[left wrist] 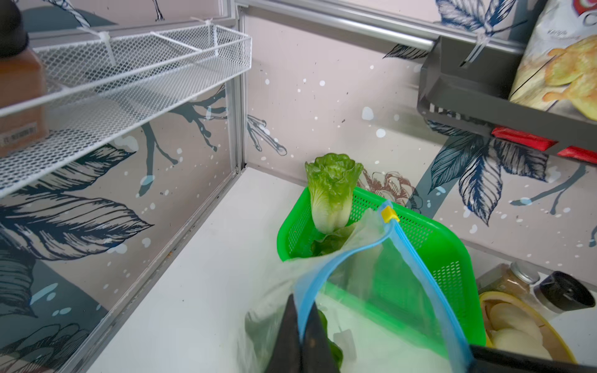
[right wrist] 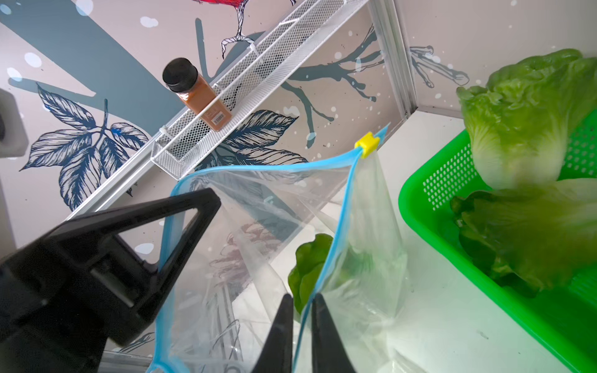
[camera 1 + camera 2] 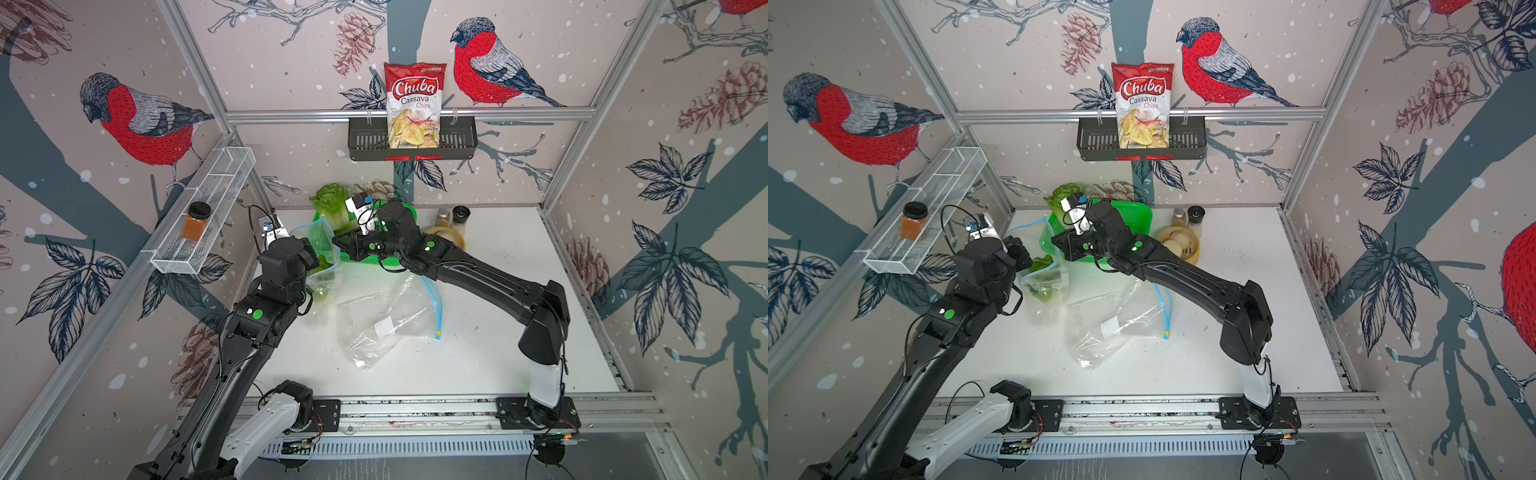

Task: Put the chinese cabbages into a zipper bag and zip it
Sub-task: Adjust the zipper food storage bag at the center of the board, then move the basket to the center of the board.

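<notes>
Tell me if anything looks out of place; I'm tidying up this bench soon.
A second clear bag lies crumpled and empty mid-table, unused. One cabbage stands on end in the green basket's corner, leaves poking above its rim.

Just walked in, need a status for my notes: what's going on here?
The robot's left hand pinches one blue rim of the open zipper bag, holding it up beside the green basket. The right hand straddles the opposite rim; whether it grips is unclear. One chinese cabbage is inside the bag; two more sit in the basket: an upright cabbage and a lying cabbage. A second bag lies flat nearby.
</notes>
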You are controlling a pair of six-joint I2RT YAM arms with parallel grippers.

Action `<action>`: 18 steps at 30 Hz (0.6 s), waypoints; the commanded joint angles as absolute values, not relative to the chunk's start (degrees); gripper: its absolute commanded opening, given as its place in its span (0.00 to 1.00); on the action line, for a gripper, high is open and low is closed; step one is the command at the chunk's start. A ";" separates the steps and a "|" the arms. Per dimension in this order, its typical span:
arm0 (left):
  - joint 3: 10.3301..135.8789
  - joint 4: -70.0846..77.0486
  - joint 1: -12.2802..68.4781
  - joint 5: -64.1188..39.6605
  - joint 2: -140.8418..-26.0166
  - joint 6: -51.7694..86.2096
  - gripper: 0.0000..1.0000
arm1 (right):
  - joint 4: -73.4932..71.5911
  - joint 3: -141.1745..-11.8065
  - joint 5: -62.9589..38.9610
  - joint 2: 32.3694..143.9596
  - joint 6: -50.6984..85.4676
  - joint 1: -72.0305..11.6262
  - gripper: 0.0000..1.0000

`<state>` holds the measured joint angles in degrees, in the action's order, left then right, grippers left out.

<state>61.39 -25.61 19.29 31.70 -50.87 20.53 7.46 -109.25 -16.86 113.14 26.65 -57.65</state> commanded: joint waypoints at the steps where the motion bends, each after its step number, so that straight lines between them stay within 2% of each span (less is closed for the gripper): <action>1: 59.08 -24.81 19.09 31.21 -50.81 20.81 0.04 | 7.83 -111.34 -18.34 114.52 25.31 -57.42 0.16; 2: 58.22 -24.32 19.07 30.58 -50.65 21.16 0.03 | 7.68 -110.98 -18.35 114.29 25.40 -57.25 0.18; 3: 57.49 -23.19 19.07 29.61 -50.46 21.18 0.04 | 7.54 -110.24 -18.34 113.86 25.53 -57.04 0.25; 9: 54.75 -22.77 19.11 28.21 -50.76 22.58 0.03 | 5.53 -102.95 -16.06 108.01 26.05 -54.41 0.39; 12: 54.07 -22.12 19.08 26.70 -49.96 22.85 0.03 | 5.06 -98.42 -12.44 106.03 27.62 -51.86 0.52; 18: 54.42 -22.48 19.15 22.93 -49.72 22.80 0.03 | 10.21 -98.17 -8.04 111.92 28.89 -46.87 0.57</action>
